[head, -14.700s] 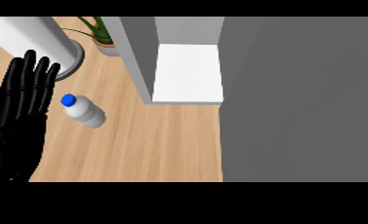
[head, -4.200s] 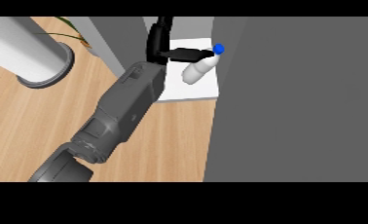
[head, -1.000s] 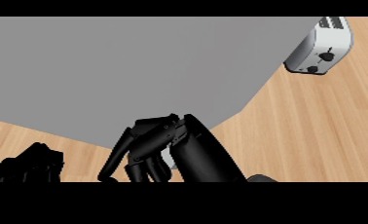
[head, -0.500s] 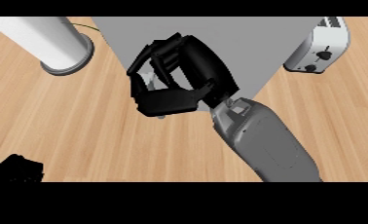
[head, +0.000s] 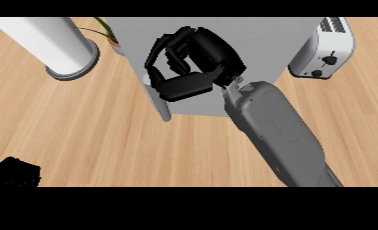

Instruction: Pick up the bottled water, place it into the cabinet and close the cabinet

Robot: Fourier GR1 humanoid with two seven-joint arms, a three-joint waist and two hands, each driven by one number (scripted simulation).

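The cabinet [head: 280, 39] is seen from above as a grey box standing on the wooden counter [head: 111, 139], and its grey door [head: 151, 89] is seen face-on as the broad grey surface. The right hand [head: 193, 66] is positioned over the front left corner of the cabinet, directly against or just above the door edge; this placement is judged to serve the closing step, the door being pushed home by the hand. The fingers of the right hand are curled inward towards the palm, and nothing is seen gripped between them.

The bottled water is not visible; it is judged to be inside the cabinet, hidden by the cabinet door, but this cannot be confirmed.

Only a small black part of the left hand [head: 18, 171] is shown at the lower left edge, and its finger posture cannot be told.

A toaster [head: 325, 49] stands just beside the cabinet on the right. A white cylinder [head: 52, 44] and a plant [head: 103, 28] are located on the left.
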